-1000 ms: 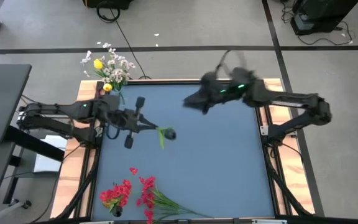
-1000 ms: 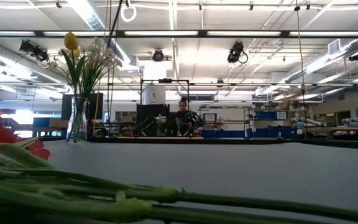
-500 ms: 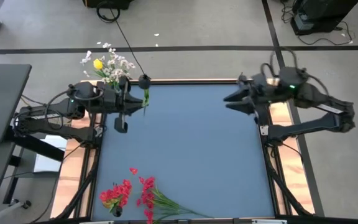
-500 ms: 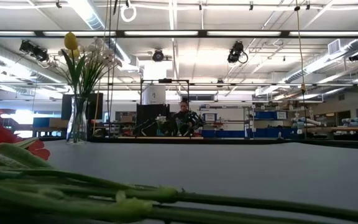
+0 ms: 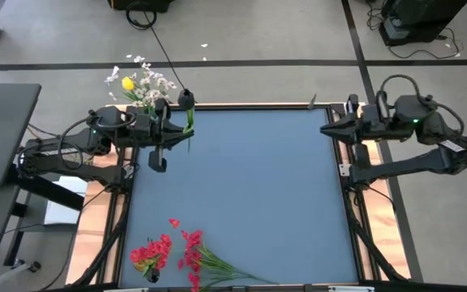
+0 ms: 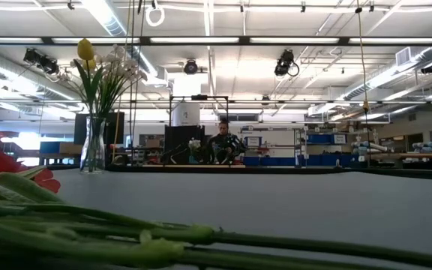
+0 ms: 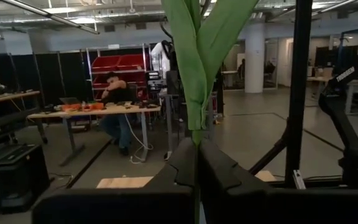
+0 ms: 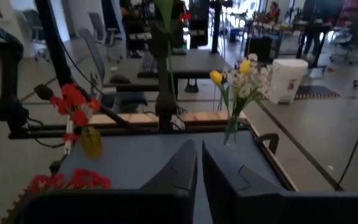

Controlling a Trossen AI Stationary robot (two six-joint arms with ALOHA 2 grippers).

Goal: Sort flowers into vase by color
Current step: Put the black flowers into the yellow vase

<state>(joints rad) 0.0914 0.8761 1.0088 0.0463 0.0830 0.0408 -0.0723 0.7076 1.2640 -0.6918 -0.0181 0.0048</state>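
Note:
My left gripper (image 5: 186, 131) hovers over the table's far left part, shut on a green-stemmed flower (image 7: 197, 56) with a dark bud (image 5: 186, 99). A glass vase (image 6: 93, 146) with yellow and white flowers (image 5: 140, 88) stands at the far left corner. Red flowers (image 5: 186, 253) lie on their long green stems (image 6: 126, 232) at the near left edge, beside a small vase (image 8: 92, 140) holding red blossoms. My right gripper (image 5: 325, 130) is shut and holds nothing, above the table's right edge. My left gripper pinches the flower's green stem (image 7: 196, 132) just below its leaves, between its two fingers. The fingers lie about level, pointing toward the table's right side, across the stem. The flower stands upright above them, lifted clear of the table.
The blue tabletop (image 5: 258, 195) lies bare through its middle and right. Wooden boards (image 5: 96, 227) and frame rails edge it on both sides. A person sits at a desk (image 6: 221, 146) far beyond the table.
My left gripper has carried the dark-bud flower up and toward the far left corner, near the vase, tipping up so the flower has turned from leaning to upright. My right gripper has drawn back from the table's far middle to its right edge, rolled, and its fingers have come together.

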